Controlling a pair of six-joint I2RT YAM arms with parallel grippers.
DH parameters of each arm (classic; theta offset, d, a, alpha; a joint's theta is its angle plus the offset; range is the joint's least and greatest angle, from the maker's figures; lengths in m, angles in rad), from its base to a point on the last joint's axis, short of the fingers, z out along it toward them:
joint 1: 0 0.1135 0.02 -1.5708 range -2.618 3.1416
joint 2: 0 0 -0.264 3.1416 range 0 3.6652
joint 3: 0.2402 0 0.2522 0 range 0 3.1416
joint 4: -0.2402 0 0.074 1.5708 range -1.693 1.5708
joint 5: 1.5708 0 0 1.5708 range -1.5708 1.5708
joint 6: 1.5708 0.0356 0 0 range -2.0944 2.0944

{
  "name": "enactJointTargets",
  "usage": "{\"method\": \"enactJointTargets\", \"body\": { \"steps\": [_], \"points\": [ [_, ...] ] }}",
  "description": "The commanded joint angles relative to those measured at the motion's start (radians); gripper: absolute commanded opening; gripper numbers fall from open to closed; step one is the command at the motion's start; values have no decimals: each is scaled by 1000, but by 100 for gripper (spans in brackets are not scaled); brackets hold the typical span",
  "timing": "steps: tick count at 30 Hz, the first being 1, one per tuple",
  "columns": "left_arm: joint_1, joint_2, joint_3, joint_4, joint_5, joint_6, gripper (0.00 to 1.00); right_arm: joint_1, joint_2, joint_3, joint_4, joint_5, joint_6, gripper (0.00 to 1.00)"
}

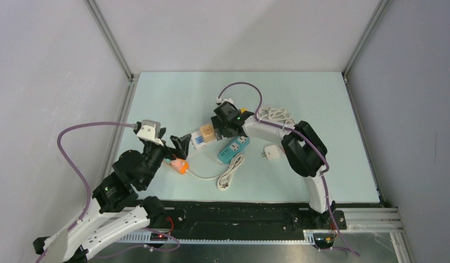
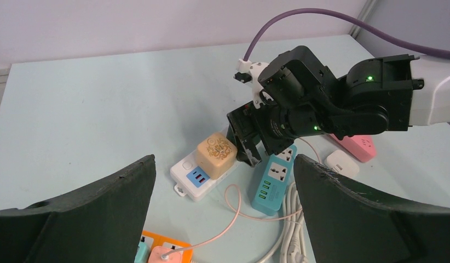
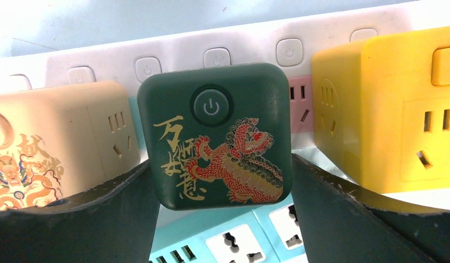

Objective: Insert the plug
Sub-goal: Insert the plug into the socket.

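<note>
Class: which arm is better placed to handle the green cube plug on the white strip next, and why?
Right, probably: the right gripper flanks the green cube plug; the left gripper hangs open by the orange strip.

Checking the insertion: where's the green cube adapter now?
Right wrist view, centre: green cube adapter on the white strip, between beige cube left and yellow cube right.

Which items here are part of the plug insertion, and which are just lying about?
In the job:
green cube
white strip
right end effector

Lying about:
beige cube
yellow cube
teal strip
orange strip
pink strip
white charger
cable coil
</note>
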Motion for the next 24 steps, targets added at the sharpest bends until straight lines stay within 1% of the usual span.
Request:
{"method": "enactJointTargets", "body": {
  "steps": [1, 5, 13, 16, 18, 19, 20, 21, 22, 23, 24],
  "points": [
    [1, 9, 2, 18, -22, -7, 100, -9, -55, 35, 36, 10, 2, 84],
    [1, 11, 3, 18, -20, -6, 100, -9, -65, 51, 49, 0, -3, 83],
    [1, 14, 6, 18, -22, -5, 100, -17, -54, 81, 39, 39, 9, 81],
    [1, 19, 8, 18, -22, -3, 100, -17, -43, 93, 34, 41, 4, 78],
    [2, 24, 9, 18, -21, -3, 100, -18, -30, 109, 21, 42, -2, 73],
    [1, 24, 9, 19, -22, -3, 100, -18, -24, 115, 8, 42, -5, 68],
    [2, 23, 8, 18, -22, -3, 100, -18, -12, 125, 1, 40, -8, 66],
    [2, 24, 7, 18, -22, -4, 100, -20, 0, 133, -13, 37, -14, 60],
    [2, 24, 7, 19, -22, -5, 100, -20, 7, 136, -21, 30, -17, 51],
    [2, 22, 6, 18, -22, -6, 100, -21, 20, 142, -37, 26, -21, 46],
    [2, 21, 5, 18, -22, -6, 100, -23, 27, 145, -46, 16, -26, 37]
  ]
}}
